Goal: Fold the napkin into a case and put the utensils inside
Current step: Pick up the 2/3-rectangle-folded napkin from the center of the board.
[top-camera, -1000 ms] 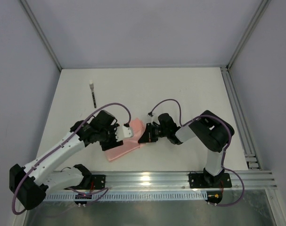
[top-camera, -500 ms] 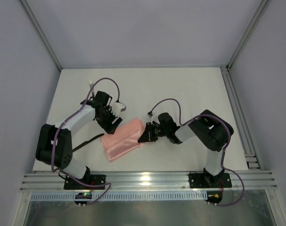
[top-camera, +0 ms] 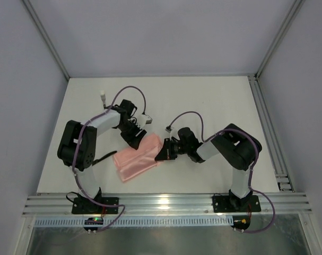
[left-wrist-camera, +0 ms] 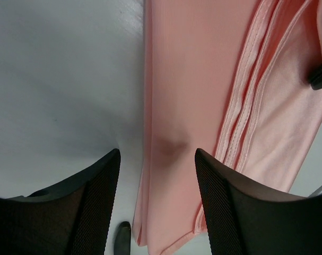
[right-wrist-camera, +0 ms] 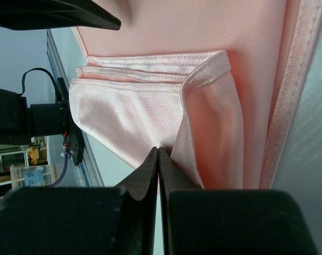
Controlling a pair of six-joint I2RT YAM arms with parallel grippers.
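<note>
- The salmon-pink folded cloth napkin (top-camera: 137, 159) is lying flat as a long layered packet, directly under my left claw (top-camera: 138, 141) and at the tip of my right claw (top-camera: 160, 154). I am judging the folding finished.
- My right claw is clenching the hem of the top layer and raising a small flap, apparently to hold the pocket open.
- My left claw is hovering released over the napkin's long edge, gripping nothing.
- One slim black utensil stick (top-camera: 103, 157) is lying outside the packet, near my left claw's near-left side.
- A white-tipped utensil (top-camera: 103, 96) is showing further back on the table, mostly hidden by my arm.
- Loading both is remaining.
</note>
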